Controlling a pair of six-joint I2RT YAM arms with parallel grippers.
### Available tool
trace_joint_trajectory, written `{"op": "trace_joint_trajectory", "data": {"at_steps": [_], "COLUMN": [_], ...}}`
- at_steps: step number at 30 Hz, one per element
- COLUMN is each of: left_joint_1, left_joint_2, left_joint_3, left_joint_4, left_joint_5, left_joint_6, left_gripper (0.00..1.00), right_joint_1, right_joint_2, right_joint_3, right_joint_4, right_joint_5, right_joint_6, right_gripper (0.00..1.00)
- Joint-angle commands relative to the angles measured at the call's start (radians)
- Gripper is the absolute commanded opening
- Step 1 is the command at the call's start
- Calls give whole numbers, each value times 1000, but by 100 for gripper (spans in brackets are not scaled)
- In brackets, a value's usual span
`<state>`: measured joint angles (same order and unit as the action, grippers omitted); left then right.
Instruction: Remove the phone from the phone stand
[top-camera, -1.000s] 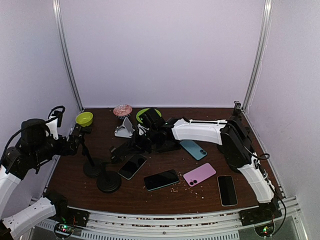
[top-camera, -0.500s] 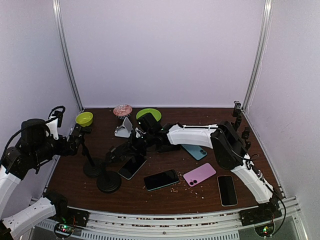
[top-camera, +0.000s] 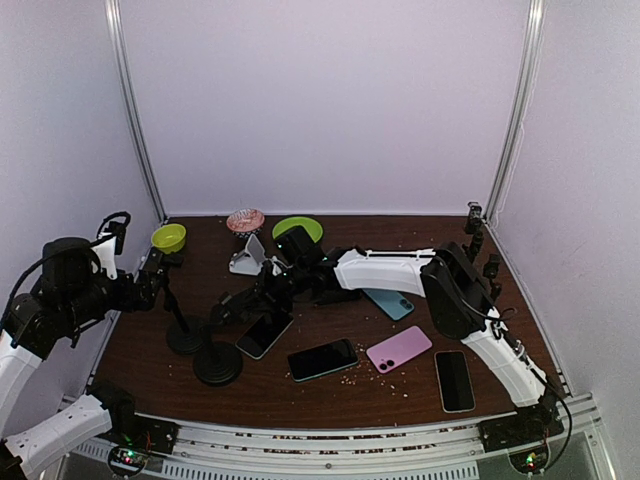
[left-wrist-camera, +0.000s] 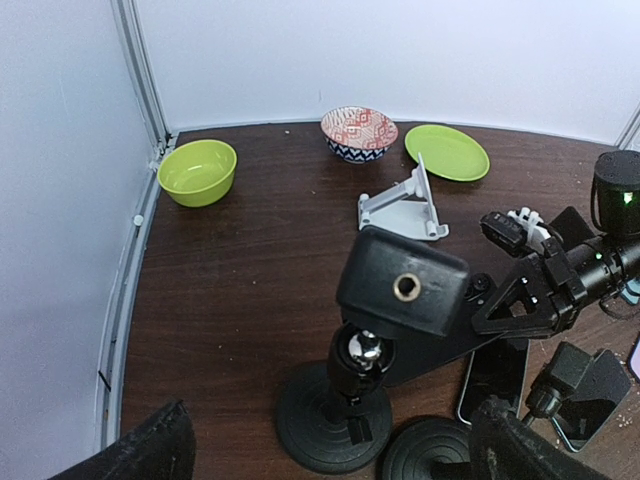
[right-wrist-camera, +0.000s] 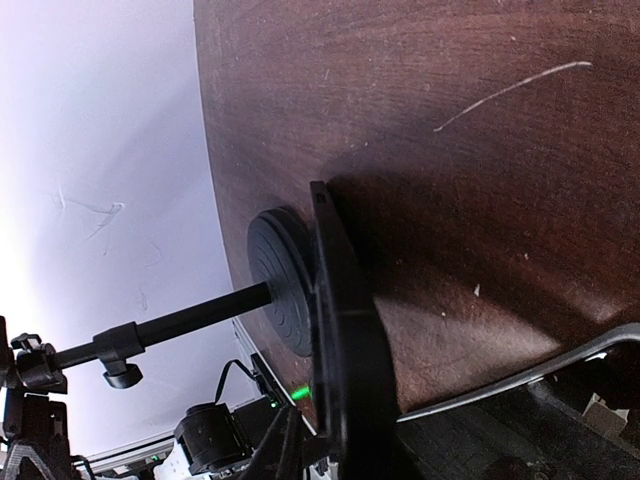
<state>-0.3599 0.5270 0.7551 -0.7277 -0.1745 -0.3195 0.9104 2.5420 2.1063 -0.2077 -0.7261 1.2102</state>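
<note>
A black phone stand with a boxy clamp head stands left of centre; its base also shows in the top view. A black phone sticks out from under the clamp head to the right. My right gripper reaches in from the right and is opening at the phone's far end. In the right wrist view the phone shows edge-on in the jaws. My left gripper is open, high beside the stand's pole, its fingers wide apart.
A second black stand base sits next to the first. Several phones lie flat: black, dark, pink, teal, black. A white stand, lime bowl, patterned bowl and green plate stand at the back.
My right arm has stretched further left, bringing its gripper down to the phone at the stand. It has held still for the last half second. The left arm has not moved.
</note>
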Motion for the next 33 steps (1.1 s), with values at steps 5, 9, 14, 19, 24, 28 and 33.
{"op": "trace_joint_trajectory", "data": {"at_steps": [5,9,14,19,24,28,33], "left_joint_1": [4,5,5,4,5,4,4], "left_joint_2": [1,-4,-7,-7,-5,-4,0], "left_joint_3": [11,10,10,10,10,10,10], "left_joint_4": [22,22,21,21,21,22,22], "left_joint_5": [9,7,5,4,4,3,2], "left_joint_6": [13,13,13,13,13,13,13], "left_gripper": [98,98,98,98,98,98,98], "right_joint_1": [-13,-17,-28,-45,-61,-69,-76], "right_joint_2": [-29,-34,-40,-35,-15,3,8], "right_joint_3": [-8,-11,-10,6,40,69,79], "right_joint_4": [-27,-40,-36,-23,-18,-18,-17], "right_joint_5": [20,24,32,50,66,72,75], "right_joint_6": [-42,-53,-51,-28,-18,-12,-11], "right_gripper": [33,39,44,46,47,47,48]}}
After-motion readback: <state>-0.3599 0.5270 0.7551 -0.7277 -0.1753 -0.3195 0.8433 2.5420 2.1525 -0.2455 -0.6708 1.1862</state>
